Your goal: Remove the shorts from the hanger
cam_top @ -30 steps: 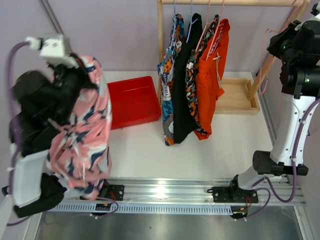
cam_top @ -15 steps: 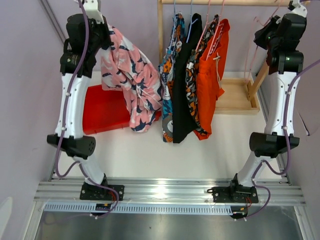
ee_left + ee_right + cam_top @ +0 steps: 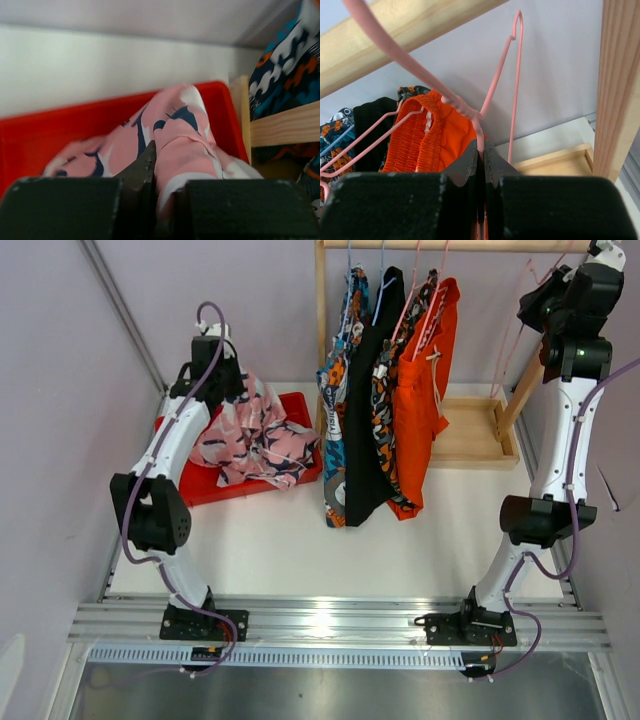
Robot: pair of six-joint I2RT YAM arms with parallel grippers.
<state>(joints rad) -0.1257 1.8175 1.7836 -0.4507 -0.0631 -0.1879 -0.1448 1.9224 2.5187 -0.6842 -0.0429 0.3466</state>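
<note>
The left arm stretches forward and dips low, its left tool [image 3: 152, 162] pinched on the pink shorts [image 3: 255, 435], which lie bunched in the red tray [image 3: 190, 485]. The right arm stands tall, its right tool [image 3: 481, 150] clamped on a pink hanger [image 3: 462, 107] beside the hanging orange shorts [image 3: 425, 380].

Pink shorts [image 3: 255, 440], navy-white print: crumpled heap in red bin [image 3: 292, 408] at 10 o'clock, spilling over its 3 o'clock rim. Other four hang on rail [image 3: 470, 245] at 12 o'clock, packed touching, 9-to-3 order: blue print shorts [image 3: 338, 390], black shorts [image 3: 368, 410], blotched shorts [image 3: 385, 390], orange shorts [image 3: 425, 370]. Pink hanger [image 3: 462, 106] bare.
</note>
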